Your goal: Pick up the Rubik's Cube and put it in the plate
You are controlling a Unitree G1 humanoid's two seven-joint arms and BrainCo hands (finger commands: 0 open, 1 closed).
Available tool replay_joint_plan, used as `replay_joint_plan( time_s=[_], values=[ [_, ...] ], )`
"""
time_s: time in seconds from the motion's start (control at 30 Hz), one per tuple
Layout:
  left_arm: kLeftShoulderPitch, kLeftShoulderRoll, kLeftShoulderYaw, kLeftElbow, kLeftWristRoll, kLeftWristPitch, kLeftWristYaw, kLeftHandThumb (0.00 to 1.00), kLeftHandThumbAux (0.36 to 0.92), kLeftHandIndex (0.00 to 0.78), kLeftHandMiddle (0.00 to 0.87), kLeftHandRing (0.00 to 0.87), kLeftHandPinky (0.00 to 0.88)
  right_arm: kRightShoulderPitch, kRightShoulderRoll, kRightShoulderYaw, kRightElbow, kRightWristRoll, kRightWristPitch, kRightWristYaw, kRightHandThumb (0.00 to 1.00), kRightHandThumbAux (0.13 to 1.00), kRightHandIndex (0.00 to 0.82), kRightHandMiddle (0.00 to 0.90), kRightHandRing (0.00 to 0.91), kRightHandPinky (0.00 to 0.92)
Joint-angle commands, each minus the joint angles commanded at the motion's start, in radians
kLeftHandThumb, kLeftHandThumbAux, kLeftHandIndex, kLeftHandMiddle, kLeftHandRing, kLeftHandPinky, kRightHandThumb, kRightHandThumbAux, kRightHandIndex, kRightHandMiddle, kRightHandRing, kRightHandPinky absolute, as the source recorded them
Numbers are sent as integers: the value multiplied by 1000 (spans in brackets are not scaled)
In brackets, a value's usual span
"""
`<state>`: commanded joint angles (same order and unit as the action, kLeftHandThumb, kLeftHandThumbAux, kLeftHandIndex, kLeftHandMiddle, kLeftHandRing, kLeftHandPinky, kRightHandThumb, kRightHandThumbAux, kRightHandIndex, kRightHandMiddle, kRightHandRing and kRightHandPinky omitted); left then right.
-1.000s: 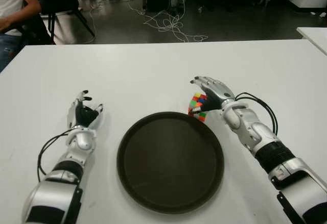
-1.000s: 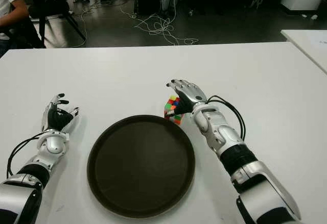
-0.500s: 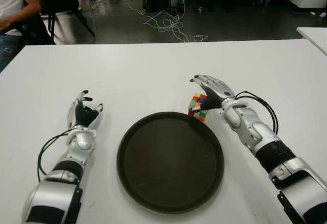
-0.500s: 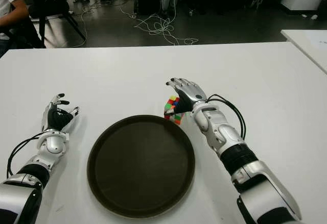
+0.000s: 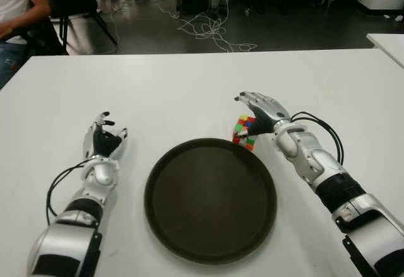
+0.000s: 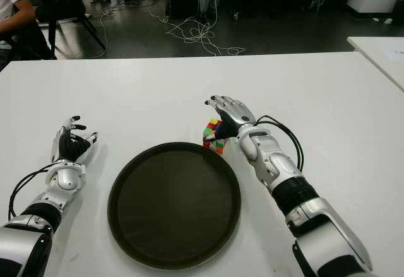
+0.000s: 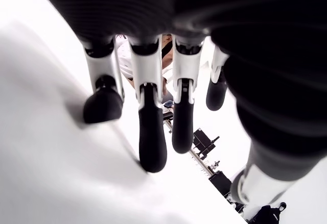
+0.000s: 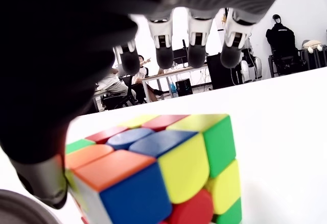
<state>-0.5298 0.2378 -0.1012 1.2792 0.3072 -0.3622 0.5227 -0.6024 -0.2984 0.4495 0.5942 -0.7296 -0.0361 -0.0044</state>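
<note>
Right robot hand (image 5: 262,108) poised over the Rubik's Cube (image 5: 243,132), fingers (image 8: 194,40) spread and extended above its top face, holding nothing; whether the thumb touches the cube's side cannot be told. The cube sits on the white counter (image 5: 189,88), just beside the far right rim of the dark round plate (image 5: 210,199), partly hidden by the palm. Left robot hand (image 5: 104,141) shows left of the plate, fingers (image 7: 152,132) loosely open. A seated person (image 5: 16,5) is cut off at the far left edge.
</note>
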Motion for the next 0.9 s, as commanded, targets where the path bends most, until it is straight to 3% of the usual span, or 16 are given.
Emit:
replay_joint_plan(
  time_s=[0.13,0.57,0.67,0.77,0.9],
  values=[
    [1,0,4,0,-5,-7,-4,260,736,178,304,346,373,0,1,1,5,3,-2,4,8,661,0,2,23,56],
    [-1,2,-3,1,3,2,-1,200,727,177,301,338,356,2,1,6,11,-3,0,9,20,678,0,0,31,69],
    [-1,3,-6,1,6,3,0,196,733,175,313,356,379,3,0,8,12,-5,-2,6,21,679,0,0,27,58],
    [0,3,-8,1,7,1,2,201,743,174,387,423,433,3,0,9,14,-6,-3,4,28,679,0,0,22,57],
    [1,3,-7,1,6,-1,6,203,751,175,382,422,410,6,0,10,13,-6,-7,-1,38,684,0,0,19,52]
  ],
)
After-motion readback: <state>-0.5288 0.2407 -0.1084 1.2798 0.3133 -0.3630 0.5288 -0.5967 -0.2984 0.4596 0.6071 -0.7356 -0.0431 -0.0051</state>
